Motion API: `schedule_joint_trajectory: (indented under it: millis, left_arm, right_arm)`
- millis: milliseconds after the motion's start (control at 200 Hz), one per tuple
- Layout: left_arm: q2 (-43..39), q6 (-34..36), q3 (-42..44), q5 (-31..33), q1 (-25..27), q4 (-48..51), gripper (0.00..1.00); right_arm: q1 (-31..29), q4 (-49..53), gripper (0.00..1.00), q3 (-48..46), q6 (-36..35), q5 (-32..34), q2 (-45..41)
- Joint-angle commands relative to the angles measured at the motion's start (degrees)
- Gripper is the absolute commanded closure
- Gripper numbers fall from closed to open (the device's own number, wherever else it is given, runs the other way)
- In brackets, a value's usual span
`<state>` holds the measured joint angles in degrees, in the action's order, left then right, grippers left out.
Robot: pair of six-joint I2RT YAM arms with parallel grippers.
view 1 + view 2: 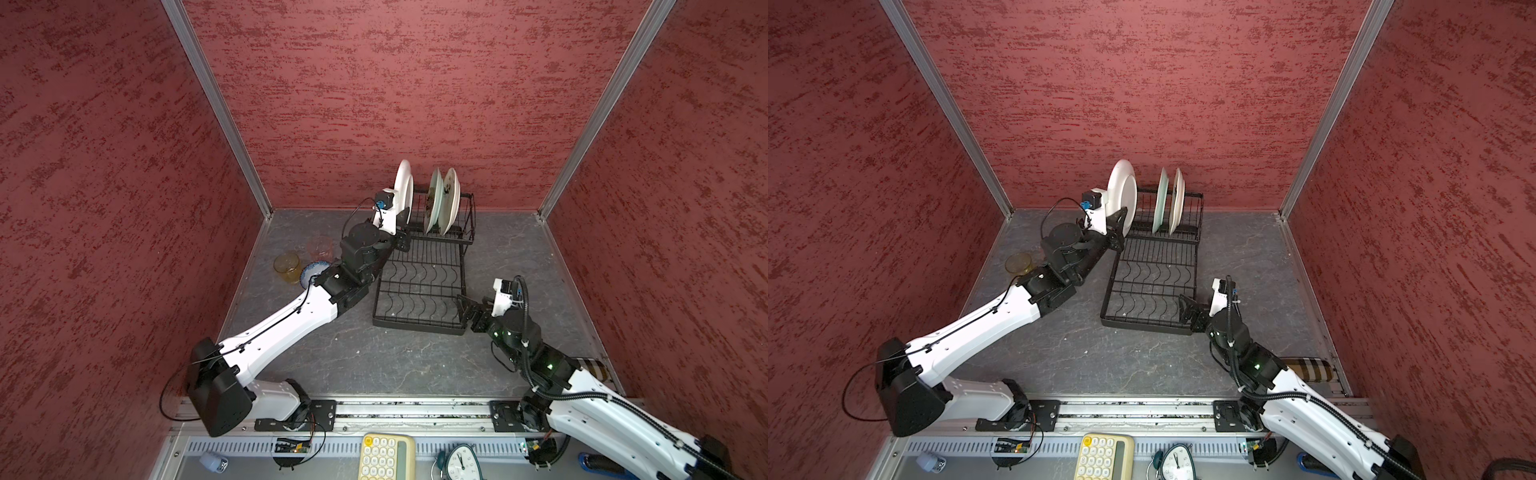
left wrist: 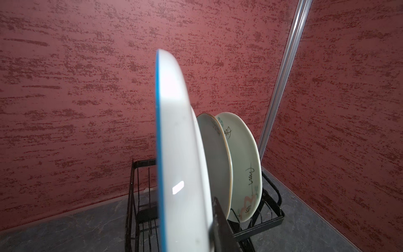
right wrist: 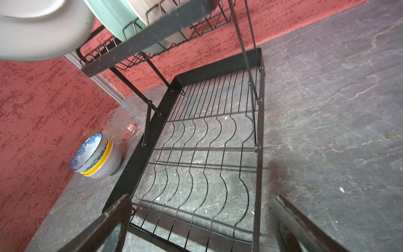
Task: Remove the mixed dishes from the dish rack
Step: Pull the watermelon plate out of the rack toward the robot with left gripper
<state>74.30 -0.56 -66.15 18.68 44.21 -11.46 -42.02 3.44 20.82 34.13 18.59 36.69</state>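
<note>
My left gripper (image 1: 401, 237) is shut on the lower edge of a white plate (image 1: 402, 187) with a blue rim. The plate stands upright at the left end of the black dish rack's (image 1: 415, 326) upper basket, higher than the others. In the left wrist view one dark finger (image 2: 220, 224) presses on the plate (image 2: 181, 152); the second finger is hidden behind it. A pale green plate (image 1: 434, 199) and a cream plate (image 1: 451, 199) stand in the basket slots. My right gripper (image 1: 469, 309) hangs open at the flat tray's near right corner (image 3: 259, 152), holding nothing.
Left of the rack on the grey table are stacked bowls (image 3: 98, 157), blue-white on top, a pink tumbler (image 3: 118, 126) and an amber tumbler (image 1: 287, 266). My left forearm passes over them. Red walls close in on three sides. A keypad (image 1: 386, 457) and clock (image 1: 461, 461) lie beyond the front rail.
</note>
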Motion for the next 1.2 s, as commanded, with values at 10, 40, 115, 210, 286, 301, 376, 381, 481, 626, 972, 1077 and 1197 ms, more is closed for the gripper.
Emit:
schedule_joint_trajectory:
  millis: [10, 40, 115, 210, 286, 301, 376, 381, 481, 626, 972, 1077, 1197]
  left_arm:
    - [-5.55, 0.94, 2.39, 4.06, 1.53, -5.06, 1.00]
    - [-6.69, 0.88, 3.37, 4.70, 2.02, -4.43, 1.00]
    - [-9.59, 0.82, 6.23, 5.84, 2.98, -3.59, 1.00]
    - [-12.76, 0.80, 8.80, 7.44, 4.16, -1.69, 1.00]
    - [-14.52, 0.65, 10.27, 8.37, 4.68, 0.07, 1.00]
    - [-14.69, 0.57, 10.52, 8.52, 4.81, 0.26, 1.00]
    - [-15.72, 0.15, 12.11, 9.44, 5.04, 0.72, 1.00]
    - [-15.79, 0.05, 12.19, 9.49, 5.02, 0.73, 1.00]
    - [-16.75, -1.14, 14.39, 9.35, 5.08, 1.73, 1.00]
    - [-18.15, -2.55, 16.78, 7.61, 5.12, 4.34, 1.00]
    - [-22.88, -5.50, 20.60, 2.99, 5.20, 8.26, 1.00]
    - [-23.46, -5.49, 20.98, 1.01, 5.32, 10.52, 1.00]
    - [-23.71, -5.74, 22.00, -1.19, 5.48, 11.56, 1.00]
  right_arm:
    - [0.27, -3.27, 0.01, 0.63, 0.86, -1.45, 1.31]
    - [0.27, -3.55, 0.01, 0.67, 0.99, -1.61, 1.81]
    - [0.27, -3.84, 0.01, 1.14, 1.20, -2.17, 3.17]
    - [0.27, -3.77, 0.01, 1.85, 1.20, -2.77, 4.56]
    - [0.33, -3.87, 0.01, 2.08, 1.21, -2.94, 5.14]
    - [0.39, -3.92, 0.01, 2.04, 1.20, -3.00, 5.21]
    - [0.36, -4.64, 0.01, 1.95, 1.21, -3.02, 5.41]
    - [0.40, -4.70, 0.01, 1.95, 1.25, -3.03, 5.46]
    - [0.37, -5.13, 0.01, 2.27, 1.37, -3.40, 6.02]
    - [0.40, -4.43, 0.01, 3.16, 1.46, -4.02, 6.63]
    - [0.45, -4.11, 0.01, 4.14, 1.89, -4.65, 8.06]
    - [0.45, -3.30, 0.01, 4.65, 2.57, -5.12, 7.83]
    - [0.52, -0.99, 0.01, 6.24, 4.43, -5.63, 7.26]
